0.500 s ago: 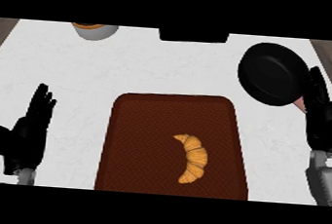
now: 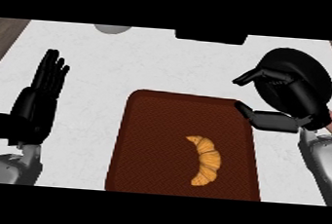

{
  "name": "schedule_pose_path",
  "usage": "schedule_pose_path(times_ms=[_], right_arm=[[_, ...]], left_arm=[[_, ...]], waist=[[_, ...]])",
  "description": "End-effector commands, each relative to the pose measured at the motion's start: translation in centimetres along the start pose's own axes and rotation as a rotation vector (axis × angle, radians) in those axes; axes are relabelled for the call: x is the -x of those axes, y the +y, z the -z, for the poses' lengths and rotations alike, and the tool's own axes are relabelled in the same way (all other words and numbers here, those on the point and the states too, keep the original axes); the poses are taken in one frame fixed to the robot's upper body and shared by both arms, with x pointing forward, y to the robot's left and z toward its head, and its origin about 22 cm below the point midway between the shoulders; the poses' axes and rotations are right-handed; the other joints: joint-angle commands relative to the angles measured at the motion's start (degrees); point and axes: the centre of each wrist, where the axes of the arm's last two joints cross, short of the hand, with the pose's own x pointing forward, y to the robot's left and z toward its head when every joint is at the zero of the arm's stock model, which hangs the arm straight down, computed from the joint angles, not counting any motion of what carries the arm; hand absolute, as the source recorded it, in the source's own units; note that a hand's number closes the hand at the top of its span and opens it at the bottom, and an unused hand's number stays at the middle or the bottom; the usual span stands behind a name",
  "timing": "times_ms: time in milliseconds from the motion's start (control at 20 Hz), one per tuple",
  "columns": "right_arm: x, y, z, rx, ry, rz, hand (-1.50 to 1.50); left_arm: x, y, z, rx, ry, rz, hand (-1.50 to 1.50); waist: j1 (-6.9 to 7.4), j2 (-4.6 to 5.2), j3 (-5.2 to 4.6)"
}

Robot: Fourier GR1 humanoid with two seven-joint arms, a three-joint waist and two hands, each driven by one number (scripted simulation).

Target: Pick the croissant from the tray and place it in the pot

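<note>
A golden croissant (image 2: pixel 204 160) lies on the dark brown tray (image 2: pixel 153 132), toward its lower right part. The black pot (image 2: pixel 296 67) sits on the counter at the upper right, partly covered by my right hand (image 2: pixel 293 106). That hand hovers over the tray's upper right corner, above and right of the croissant, fingers spread and holding nothing. My left hand (image 2: pixel 36 102) rests at the left edge, fingers straight up, well clear of the tray.
A grey round object (image 2: pixel 113 29) shows at the top edge, and a black object (image 2: pixel 210 36) lies at the top centre. White counter surrounds the tray; a wooden strip runs along the left edge.
My right hand has moved left, from over the pot's lower edge toward the tray's upper right corner. The view has shifted slightly left. The croissant stays put, and my left hand has risen.
</note>
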Motion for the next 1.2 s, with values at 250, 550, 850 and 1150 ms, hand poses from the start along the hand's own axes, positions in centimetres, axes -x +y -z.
schedule_pose_path(times_ms=[250, 550, 850, 1150], right_arm=[[2.4, -3.9, -2.0, -0.435, -0.347, -0.080, -1.50], [3.1, -4.9, -1.0, -0.608, -0.283, -0.338, -1.50], [1.5, -2.5, 0.6, -0.777, -0.224, -0.521, -1.50], [1.6, 2.6, 1.0, -0.853, -0.160, -0.599, -1.50]], left_arm=[[-2.0, 0.6, 3.1, 0.033, -0.049, -0.040, 0.00], [-1.3, 1.4, 4.0, 0.036, -0.043, -0.038, 0.00], [0.9, 2.4, 3.4, 0.014, -0.026, -0.029, 0.00], [1.7, 1.9, 3.2, 0.012, -0.025, -0.030, 0.00]], waist=[[-1.20, 0.21, 0.20], [-1.46, -0.40, -0.02], [-2.30, -0.76, -0.11], [-2.82, -0.93, -0.12]])
